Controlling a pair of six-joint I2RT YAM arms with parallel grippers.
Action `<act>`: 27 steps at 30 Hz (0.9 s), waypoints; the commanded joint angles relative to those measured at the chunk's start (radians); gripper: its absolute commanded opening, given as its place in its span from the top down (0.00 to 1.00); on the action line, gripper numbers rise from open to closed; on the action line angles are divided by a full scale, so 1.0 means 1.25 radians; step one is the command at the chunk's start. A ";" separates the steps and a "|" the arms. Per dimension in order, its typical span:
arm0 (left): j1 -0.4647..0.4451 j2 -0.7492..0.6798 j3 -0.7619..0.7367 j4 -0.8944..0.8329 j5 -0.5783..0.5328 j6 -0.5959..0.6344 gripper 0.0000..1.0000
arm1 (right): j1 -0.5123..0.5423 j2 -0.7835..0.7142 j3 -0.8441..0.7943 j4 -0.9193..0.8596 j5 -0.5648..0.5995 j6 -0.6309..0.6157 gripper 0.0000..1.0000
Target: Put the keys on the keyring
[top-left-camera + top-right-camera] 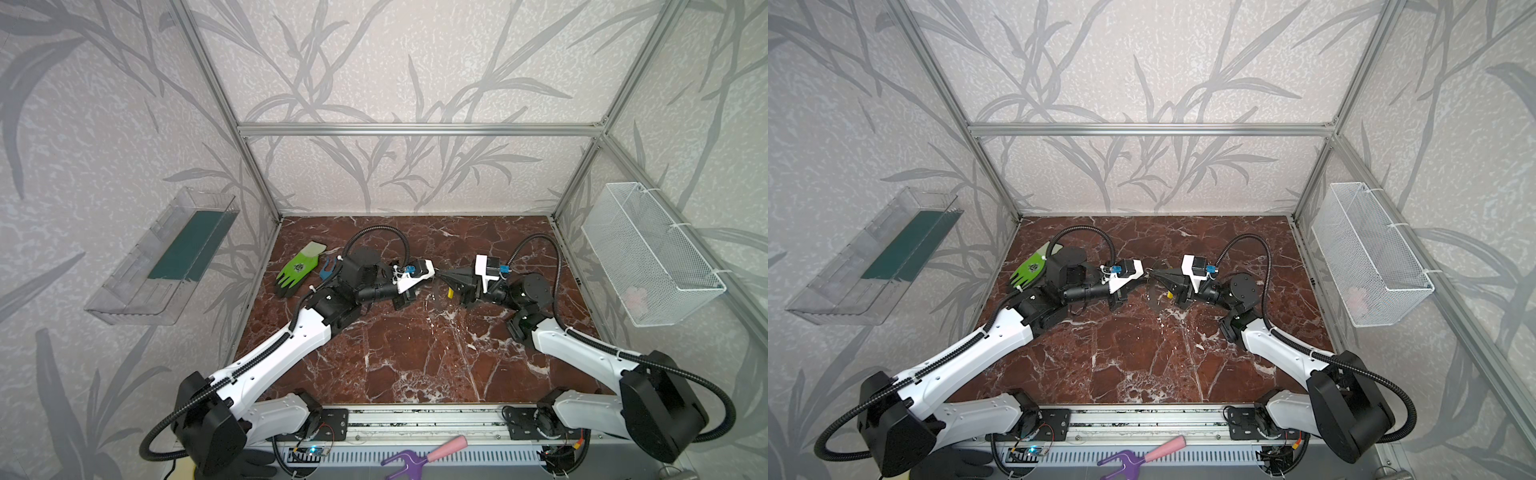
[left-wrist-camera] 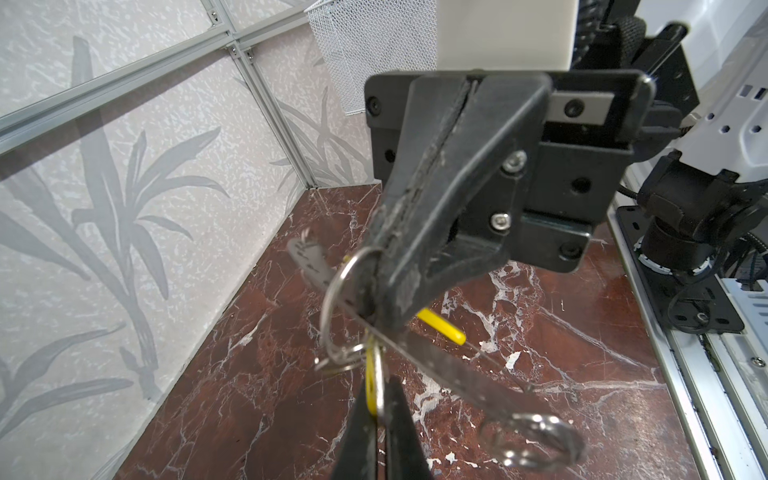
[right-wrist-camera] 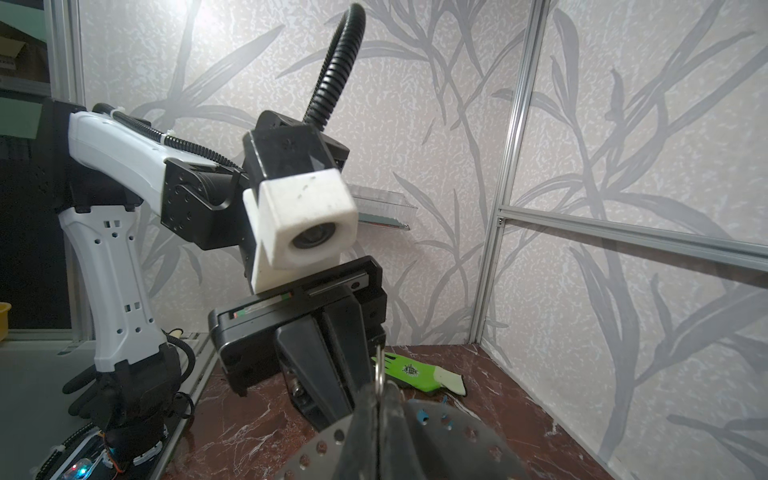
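Both grippers meet tip to tip above the middle of the marble table. My right gripper is shut on the keyring, a broad grey loop with holes along its rim, faint in a top view. A silver ring sticks out at its fingertips. My left gripper is shut on a small ring edged with yellow, right below the right fingertips. A yellow tag hangs beside them. Blurred small rings dangle close by. The keys' blades cannot be made out.
A green glove and a blue object lie at the back left behind the left arm. A white wire basket hangs on the right wall, a clear tray on the left wall. A purple and pink tool lies on the front rail.
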 commanded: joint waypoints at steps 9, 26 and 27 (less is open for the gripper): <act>-0.010 0.053 0.124 -0.197 0.090 0.098 1.00 | -0.011 0.022 0.010 0.076 -0.031 0.043 1.00; -0.014 0.049 0.213 -0.389 -0.016 0.216 1.00 | -0.047 -0.020 -0.021 -0.027 -0.036 -0.011 1.00; -0.014 0.048 0.221 -0.403 -0.024 0.221 1.00 | -0.049 -0.024 -0.020 -0.045 -0.038 -0.022 1.00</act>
